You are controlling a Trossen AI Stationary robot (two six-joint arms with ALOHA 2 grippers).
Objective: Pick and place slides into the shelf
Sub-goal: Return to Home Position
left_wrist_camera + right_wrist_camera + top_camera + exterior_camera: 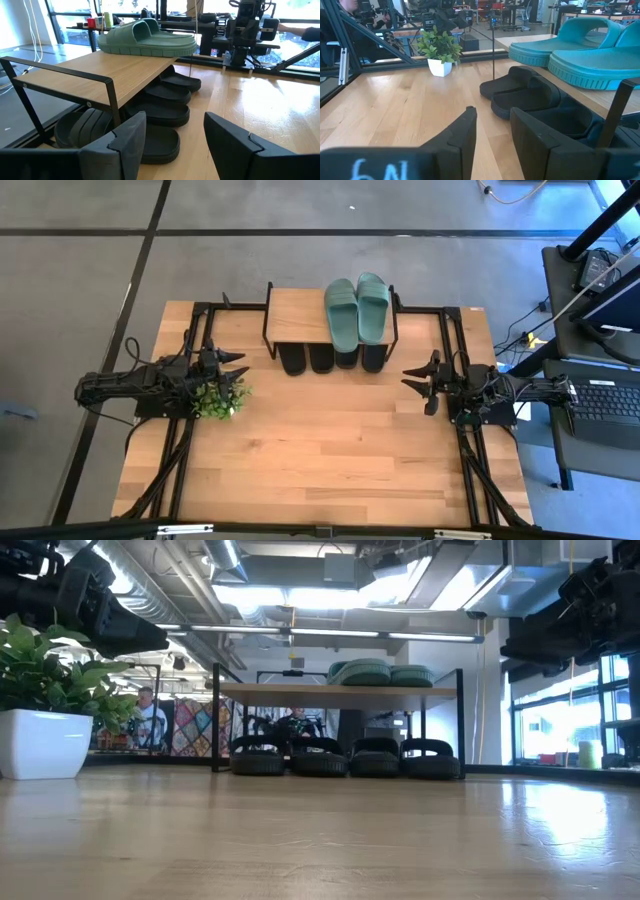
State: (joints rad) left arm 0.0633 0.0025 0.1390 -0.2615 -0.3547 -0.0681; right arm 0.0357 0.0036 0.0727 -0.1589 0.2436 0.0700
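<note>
The shelf (300, 315) stands at the table's far middle on thin black legs. The two sage-green slides (356, 308) lie side by side on the right half of its wooden top. Several black slides (330, 359) sit in a row on the table under the shelf, toes sticking out toward the near side; they also show in the low view (345, 757). My left gripper (238, 369) is open and empty at the table's left, beside the plant. My right gripper (412, 379) is open and empty at the table's right.
A small green plant in a white pot (220, 398) stands just near my left gripper. Black arm frames run along both table sides (180, 470). A desk with a keyboard (605, 402) stands beyond the right edge. People show in the room behind (150, 718).
</note>
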